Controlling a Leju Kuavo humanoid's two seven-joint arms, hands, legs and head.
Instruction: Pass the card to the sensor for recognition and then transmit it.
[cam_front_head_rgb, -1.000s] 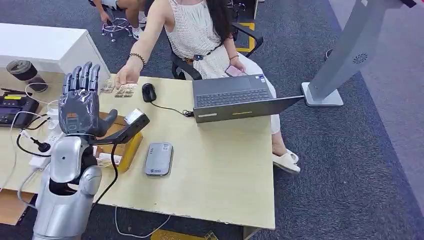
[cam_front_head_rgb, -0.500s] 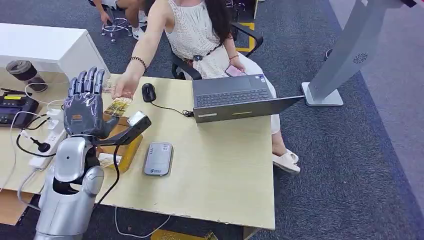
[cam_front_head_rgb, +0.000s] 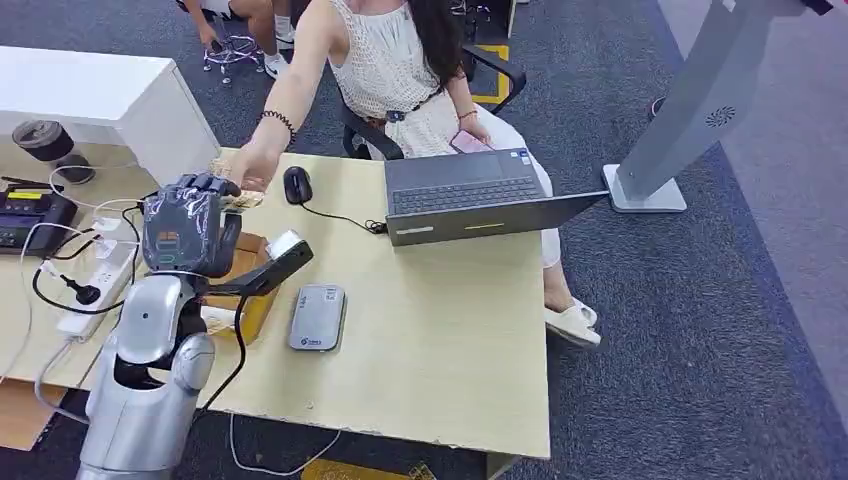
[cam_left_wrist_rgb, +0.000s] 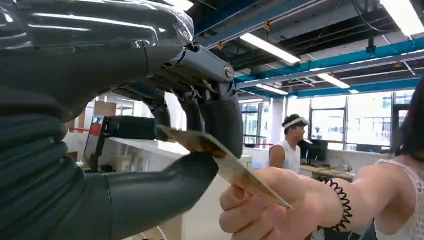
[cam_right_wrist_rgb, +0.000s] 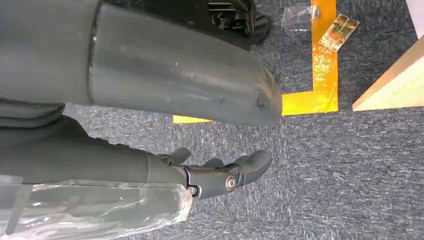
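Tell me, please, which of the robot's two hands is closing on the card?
The left hand: its thumb and fingers pinch the card, which the person's hand also holds. The right hand hangs empty.

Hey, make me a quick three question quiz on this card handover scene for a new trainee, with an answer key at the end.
1. True or false: the robot's left hand has its fingers closed on the card.
2. Who else is holding the card? A) nobody B) the person's hand C) the robot's right hand
3. Fill in: the grey card reader lies flat on the ______, near the open box.

Key
1. True. The left wrist view shows thumb and fingers pinching one end of the card.
2. B. The person's hand grips the other end; the right hand hangs over the carpet, holding nothing.
3. Table.
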